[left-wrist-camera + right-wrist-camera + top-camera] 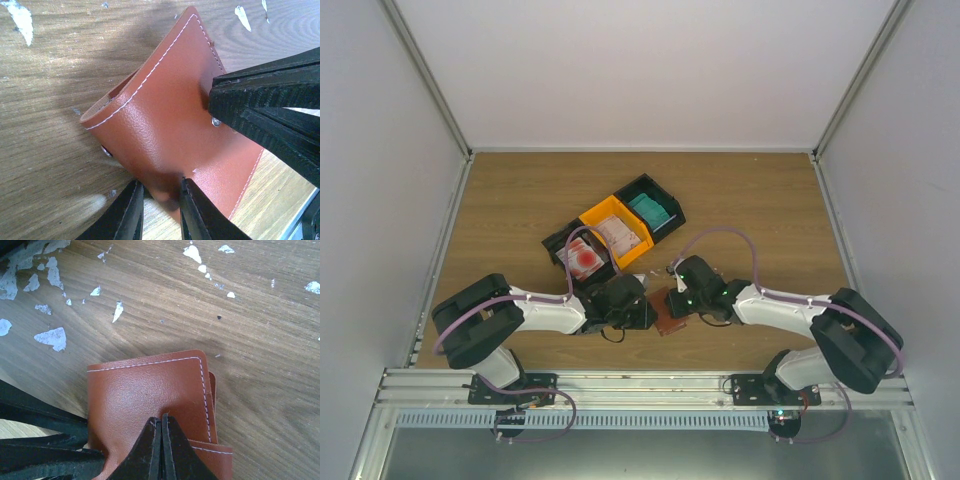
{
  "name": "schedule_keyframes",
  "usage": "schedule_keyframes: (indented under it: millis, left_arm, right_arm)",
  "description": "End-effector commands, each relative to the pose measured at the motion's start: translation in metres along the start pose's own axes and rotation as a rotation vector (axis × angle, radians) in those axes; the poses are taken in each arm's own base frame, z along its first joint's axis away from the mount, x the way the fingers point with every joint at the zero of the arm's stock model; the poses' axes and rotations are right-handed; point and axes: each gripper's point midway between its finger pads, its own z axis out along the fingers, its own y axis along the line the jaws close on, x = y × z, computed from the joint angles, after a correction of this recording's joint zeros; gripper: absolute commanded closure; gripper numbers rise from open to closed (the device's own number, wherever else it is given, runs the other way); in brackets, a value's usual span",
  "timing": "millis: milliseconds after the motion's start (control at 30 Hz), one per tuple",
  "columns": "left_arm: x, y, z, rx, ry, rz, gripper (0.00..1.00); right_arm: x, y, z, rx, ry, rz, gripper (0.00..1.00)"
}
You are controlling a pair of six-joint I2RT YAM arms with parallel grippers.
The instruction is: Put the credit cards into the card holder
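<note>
The right claw [161, 437], its fingers pressed together, pinches the right side of the card holder [150, 390]. The left claw [161, 212] grips the holder's left side. The holder sits between both claws, near the middle of the tabletop's front edge.

We see our left gripper [161, 196], jaws pinching the card holder [160, 115] edge; the right gripper [220, 102] clamps its side above the worktop [50, 100].

We find no readable text, number or brand anywhere. The card holder [165, 130] shows bare leather, and the red round mark on the white cards [586, 260] is too small to read.
</note>
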Motion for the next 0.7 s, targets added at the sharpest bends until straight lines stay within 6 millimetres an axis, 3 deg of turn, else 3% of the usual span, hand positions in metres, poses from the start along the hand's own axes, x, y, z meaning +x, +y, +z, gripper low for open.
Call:
schedule_keyframes:
  millis: [0, 200, 667]
  left_arm:
    - [0.030, 0.037, 0.008, -0.124, 0.106, -0.019, 0.76]
    - [0.029, 0.037, 0.009, -0.124, 0.106, -0.019, 0.76]
    - [0.026, 0.040, 0.009, -0.136, 0.103, -0.028, 0.76]
  right_arm:
    - [0.010, 0.010, 0.005, -0.059, 0.032, -0.009, 1.00]
    - [0.018, 0.009, 0.006, -0.060, 0.051, 0.004, 1.00]
    - [0.076, -0.006, 0.015, -0.044, 0.132, 0.092, 1.00]
